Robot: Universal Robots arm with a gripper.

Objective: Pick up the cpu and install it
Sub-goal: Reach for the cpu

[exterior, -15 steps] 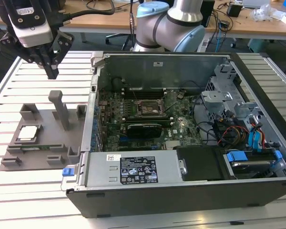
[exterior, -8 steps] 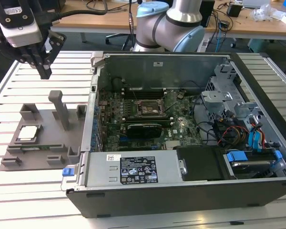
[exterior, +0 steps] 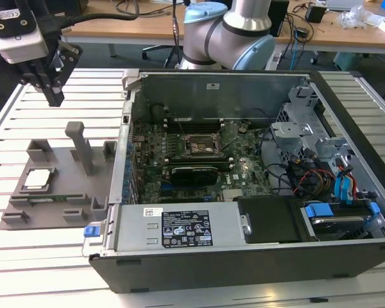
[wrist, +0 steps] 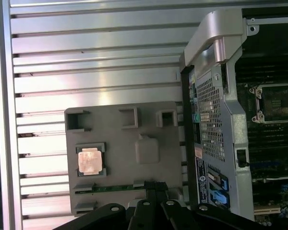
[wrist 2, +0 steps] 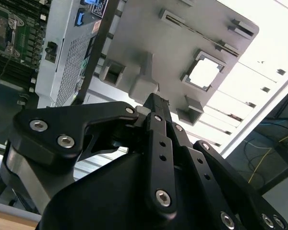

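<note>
The cpu (exterior: 38, 178) is a small pale square chip lying flat in a recess of the grey holder plate (exterior: 64, 186) at the exterior view's left, beside the open computer case (exterior: 244, 192). Both wrist views show the cpu (wrist 2: 204, 73) (wrist: 90, 160) lying untouched. My gripper (exterior: 54, 101) hangs well above the holder plate's far side, with its fingers (wrist 2: 156, 103) together and nothing between them. It is apart from the cpu. The dark framed socket (exterior: 202, 145) sits on the green motherboard inside the case, and the first wrist view shows the socket (wrist: 273, 103) too.
A tall grey post (exterior: 82, 146) rises from the holder plate near the cpu. A long green memory stick (wrist: 117, 188) lies in a slot of the plate. The case wall (exterior: 125, 138) stands between plate and motherboard. Drive bays and cables (exterior: 321, 167) fill the case's right side.
</note>
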